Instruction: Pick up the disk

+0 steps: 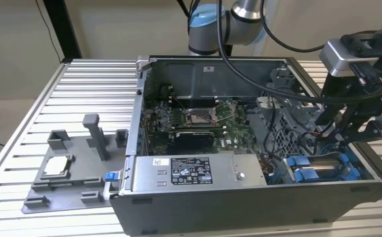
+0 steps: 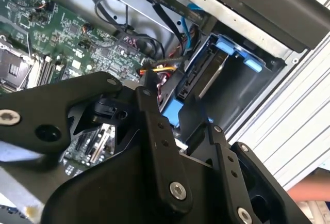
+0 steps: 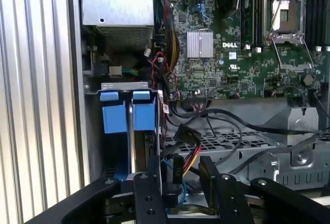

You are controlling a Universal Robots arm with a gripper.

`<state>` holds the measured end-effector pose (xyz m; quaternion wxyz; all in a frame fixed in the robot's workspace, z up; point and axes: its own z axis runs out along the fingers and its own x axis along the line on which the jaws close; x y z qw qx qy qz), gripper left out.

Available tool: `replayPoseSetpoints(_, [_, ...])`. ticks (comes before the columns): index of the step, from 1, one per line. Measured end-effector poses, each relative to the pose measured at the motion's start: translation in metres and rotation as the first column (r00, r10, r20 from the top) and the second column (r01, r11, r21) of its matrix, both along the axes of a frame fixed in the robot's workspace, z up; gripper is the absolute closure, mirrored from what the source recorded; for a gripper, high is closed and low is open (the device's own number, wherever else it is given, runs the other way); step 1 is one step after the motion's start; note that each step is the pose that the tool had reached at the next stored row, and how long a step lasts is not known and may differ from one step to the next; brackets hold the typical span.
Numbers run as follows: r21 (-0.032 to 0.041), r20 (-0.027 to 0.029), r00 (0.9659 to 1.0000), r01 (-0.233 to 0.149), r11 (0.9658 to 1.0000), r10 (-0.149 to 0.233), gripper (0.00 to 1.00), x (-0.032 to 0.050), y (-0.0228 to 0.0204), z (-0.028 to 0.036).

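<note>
Ribbed aluminium forms the table point(image 1: 78, 79). At the exterior view's left a grey fixture point(image 1: 78, 148) lies on it, with a small silver chip point(image 1: 54, 167) seated in one pocket. In the middle stands the open case point(image 1: 243, 207), its green board point(image 1: 197, 123) partly in shadow, and the grey supply point(image 1: 197, 170) lies along the near wall. Towards the exterior view's right, in the case's near corner bay, sits the disk point(image 1: 322, 167). Four blue carrier tabs and a strip of silver metal show; the rest is sunk behind the case wall, and its label cannot be seen. The black gripper point(image 1: 336, 140) hangs from the arm point(image 1: 243, 10) just above the disk, its tips hard to pick out against the dark interior. In the first wrist view the fingers point(image 3: 148, 188) stand spread, with cables point(image 3: 180, 157) showing in the gap. The disk point(image 3: 126, 113) lies just beside one finger, its near end cut off by the gripper point(image 3: 178, 177). In the second wrist view the gripper point(image 2: 178, 113) covers much of the case, its fingers again apart with blue carrier plastic between them, and the disk point(image 2: 209, 77) shows an edge of silver. Whether a finger touches the disk cannot be told; nothing is seen pinched.
</note>
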<state>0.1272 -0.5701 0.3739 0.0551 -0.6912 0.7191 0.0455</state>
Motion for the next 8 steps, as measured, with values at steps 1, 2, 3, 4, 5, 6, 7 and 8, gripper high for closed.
replayPoseSetpoints(1, [-0.0001, 0.0009, 1.0, 0.0, 1.0, 0.0, 0.0, 0.0004, 0.0, -0.0014])
replayPoseSetpoints(2, [-0.0001, 0.0019, 1.0, 0.0, 1.0, 0.0, 0.0, 0.0005, 0.0, -0.0029])
replayPoseSetpoints(3, [-0.0002, 0.0031, 1.0, 0.0, 1.0, 0.0, 0.0, 0.0006, 0.0, -0.0044])
replayPoseSetpoints(4, [-0.0002, 0.0042, 1.0, 0.0, 1.0, 0.0, 0.0, 0.0007, 0.0, -0.006])
replayPoseSetpoints(5, [-0.0002, 0.0052, 1.0, 0.0, 1.0, 0.0, 0.0, 0.0007, 0.0, -0.0075])
replayPoseSetpoints(6, [-0.0001, 0.0054, 1.0, 0.0, 1.0, 0.0, 0.0, 0.0007, 0.0, -0.0081])
replayPoseSetpoints(7, [-0.0004, 0.0054, 1.0, 0.0, 1.0, 0.0, 0.0, 0.0007, 0.0001, -0.0084])
replayPoseSetpoints(8, [-0.0003, 0.0055, 1.0, 0.0, 1.0, 0.0, 0.0, 0.0007, 0.0001, -0.0088])
